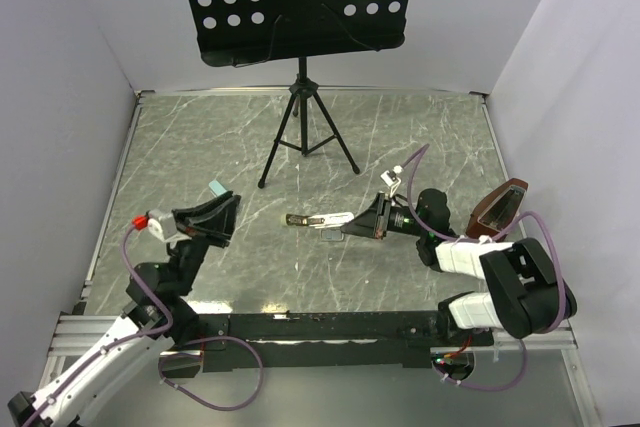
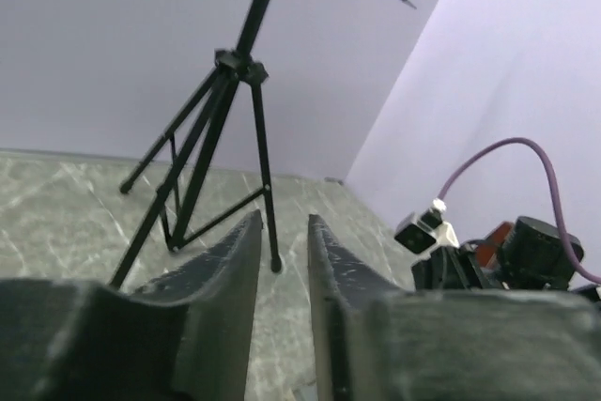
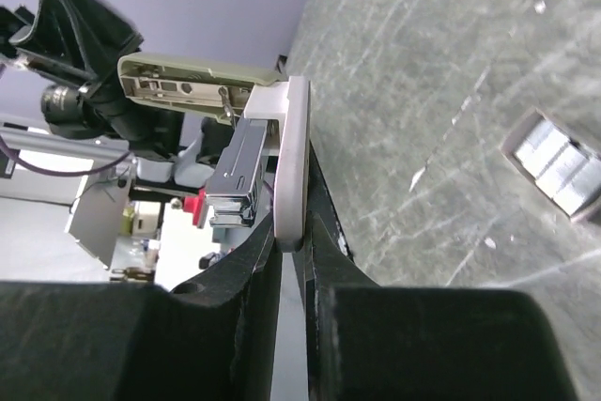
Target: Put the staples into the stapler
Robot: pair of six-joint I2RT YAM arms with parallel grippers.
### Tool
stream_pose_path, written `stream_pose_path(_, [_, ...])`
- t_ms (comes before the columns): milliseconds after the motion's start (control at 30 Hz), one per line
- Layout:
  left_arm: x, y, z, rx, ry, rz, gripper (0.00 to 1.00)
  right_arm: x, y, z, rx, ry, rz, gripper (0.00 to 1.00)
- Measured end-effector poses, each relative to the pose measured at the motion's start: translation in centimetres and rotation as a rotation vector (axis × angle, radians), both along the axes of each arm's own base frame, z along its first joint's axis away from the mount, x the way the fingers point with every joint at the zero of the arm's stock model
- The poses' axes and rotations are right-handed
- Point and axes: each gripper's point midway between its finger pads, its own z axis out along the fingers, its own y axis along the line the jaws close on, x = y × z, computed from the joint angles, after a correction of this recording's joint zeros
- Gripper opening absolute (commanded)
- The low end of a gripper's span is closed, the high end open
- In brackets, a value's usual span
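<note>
My right gripper [image 1: 362,224] [image 3: 293,237] is shut on the white base of the stapler [image 1: 322,219] [image 3: 246,152], held above the table at centre. The stapler is swung open: its pale green top [image 3: 192,82] stands apart from the metal magazine [image 3: 235,176]. A tiny open box of silvery staples [image 3: 559,164] lies on the table in the right wrist view. My left gripper [image 1: 222,209] [image 2: 285,218] hovers at the left, its jaws a narrow gap apart with nothing seen between them. A small pale flat piece [image 1: 215,189] lies just beyond its tips.
A black music stand on a tripod [image 1: 303,137] [image 2: 225,138] stands at the back centre. A brown-red object [image 1: 500,205] sits at the right by the right arm. White walls enclose the marbled table [image 1: 420,137] on three sides.
</note>
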Motion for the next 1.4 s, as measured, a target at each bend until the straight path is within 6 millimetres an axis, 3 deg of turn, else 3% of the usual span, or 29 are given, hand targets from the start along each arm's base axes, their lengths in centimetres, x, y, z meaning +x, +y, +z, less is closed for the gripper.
stream_pose_path(33, [0.2, -0.2, 0.0, 0.022, 0.015, 0.000, 0.58, 0.0, 0.0, 0.2, 0.003, -0.006, -0.001, 0.00])
stream_pose_path(100, [0.7, -0.8, 0.3, 0.070, 0.063, -0.006, 0.80, 0.2, 0.0, 0.1, -0.005, -0.011, -0.009, 0.00])
stream_pose_path(133, [1.0, -1.1, 0.7, 0.093, 0.087, -0.008, 0.99, 0.4, -0.1, 0.0, -0.017, -0.012, -0.018, 0.00])
stream_pose_path(300, [1.8, -2.0, 1.7, 0.143, 0.186, -0.023, 0.99, 1.3, -0.6, 0.2, -0.081, -0.041, -0.095, 0.00])
stream_pose_path(733, [2.5, -4.4, -3.7, 0.207, 0.387, -0.104, 0.99, 3.1, -2.1, -0.4, -0.176, -0.016, -0.273, 0.00])
stream_pose_path(967, [2.3, -5.2, -4.7, 0.216, 0.435, -0.137, 0.99, 3.0, -1.1, -0.6, -0.169, 0.023, -0.283, 0.00])
stream_pose_path(1067, [2.3, -5.8, -4.2, 0.220, 0.482, -0.140, 0.99, 2.8, -0.6, -0.9, -0.176, 0.039, -0.290, 0.00])
stream_pose_path(1267, [2.8, -8.3, -1.3, 0.131, 0.645, -0.118, 0.99, 2.6, 0.4, -1.3, -0.200, 0.033, -0.316, 0.00])
stream_pose_path(1333, [2.7, -9.6, -1.5, 0.105, 0.722, -0.109, 0.99, 2.6, 0.8, -1.4, -0.210, 0.025, -0.328, 0.00])
stream_pose_path(1400, [2.7, -10.7, -2.2, 0.073, 0.811, -0.098, 0.90, 2.5, 1.0, -1.5, -0.219, 0.019, -0.339, 0.00])
